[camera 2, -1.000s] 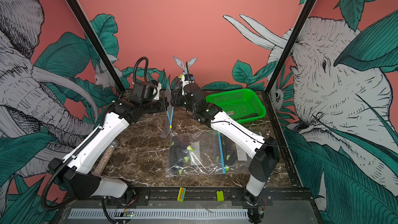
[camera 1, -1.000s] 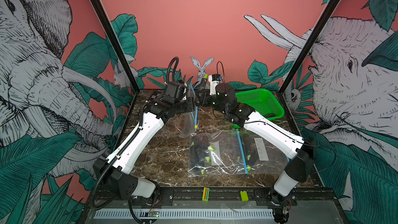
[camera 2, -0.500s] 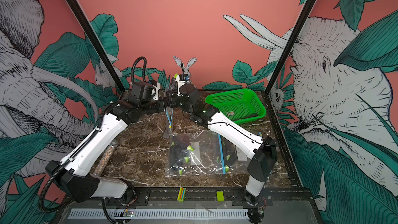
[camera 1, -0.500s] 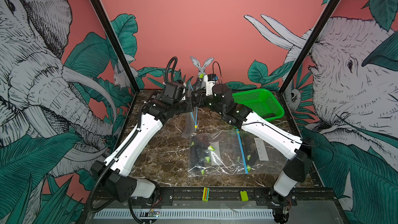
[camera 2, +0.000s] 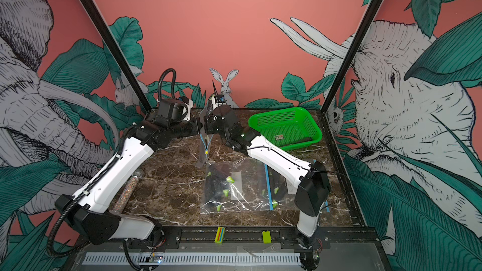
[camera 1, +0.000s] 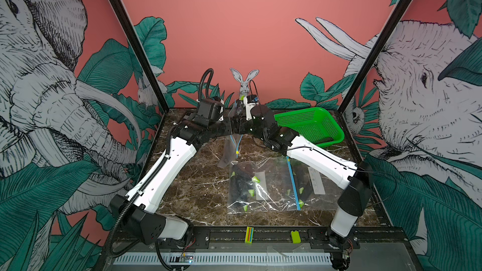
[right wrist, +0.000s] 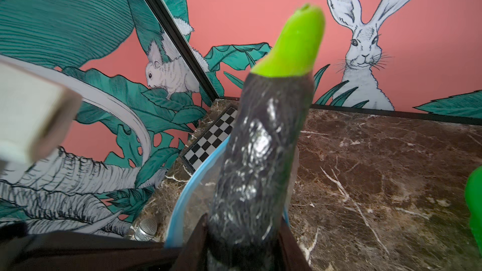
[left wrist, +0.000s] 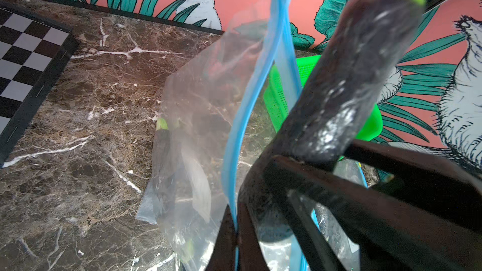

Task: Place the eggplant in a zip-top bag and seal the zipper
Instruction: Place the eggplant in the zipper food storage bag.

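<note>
A clear zip-top bag [left wrist: 203, 116] with a blue zipper hangs from my left gripper [left wrist: 236, 230], which is shut on one zipper strip. The dark purple eggplant [right wrist: 260, 152] stands with its green stem up, and my right gripper [right wrist: 242, 233] is shut on its lower part. The eggplant's [left wrist: 347, 87] bottom end sits between the bag's two blue strips, at the open mouth. In both top views the two grippers meet above the back middle of the table, with the bag [camera 1: 230, 149] dangling below them. The eggplant [camera 2: 210, 112] rises just behind them.
A green basket [camera 1: 310, 126] holding a dark item stands at the back right. Sealed clear bags [camera 1: 260, 186] with several eggplants lie flat in the table's middle front. A chessboard [left wrist: 23, 56] sits at the back left. A glitter tube [camera 2: 129, 189] lies under my left arm.
My right gripper has carried the eggplant left and slightly down, to the bag's mouth. My left gripper, still holding the bag, has barely moved.
</note>
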Controlling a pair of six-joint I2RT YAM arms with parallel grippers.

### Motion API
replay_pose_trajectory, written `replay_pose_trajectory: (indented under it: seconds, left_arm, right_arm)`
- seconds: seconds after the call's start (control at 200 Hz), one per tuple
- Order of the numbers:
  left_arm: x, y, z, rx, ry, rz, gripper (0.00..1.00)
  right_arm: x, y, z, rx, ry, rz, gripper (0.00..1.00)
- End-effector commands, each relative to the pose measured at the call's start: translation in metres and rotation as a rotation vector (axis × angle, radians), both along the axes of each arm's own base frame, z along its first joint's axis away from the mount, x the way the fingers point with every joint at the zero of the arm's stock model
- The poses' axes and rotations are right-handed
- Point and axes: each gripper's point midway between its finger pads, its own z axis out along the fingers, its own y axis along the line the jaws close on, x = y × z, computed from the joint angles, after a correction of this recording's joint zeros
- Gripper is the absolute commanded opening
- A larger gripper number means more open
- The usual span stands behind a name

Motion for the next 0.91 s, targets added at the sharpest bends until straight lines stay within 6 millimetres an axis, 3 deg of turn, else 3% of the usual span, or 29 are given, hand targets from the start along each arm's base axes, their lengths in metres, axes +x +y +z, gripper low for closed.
replay_pose_trajectory:
  seconds: [0.0, 0.205, 0.66, 0.9]
  left_arm:
    - [-0.003, 0.004, 0.016, -0.008, -0.042, 0.006, 0.0]
    - [-0.002, 0.003, 0.015, -0.008, -0.039, 0.005, 0.0]
    - [0.0, 0.0, 0.011, -0.019, -0.028, 0.003, 0.0]
    - [-0.001, 0.0, 0.014, -0.022, -0.035, 0.004, 0.0]
  right_arm:
    - [-0.002, -0.007, -0.003, -0.055, -0.031, -0.013, 0.15]
    - [-0.009, -0.013, -0.014, -0.105, -0.02, 0.01, 0.21]
    - [-0.028, -0.011, 0.023, 0.025, 0.012, 0.069, 0.42]
    - [-0.031, -0.014, 0.026, 0.026, 0.014, 0.07, 0.47]
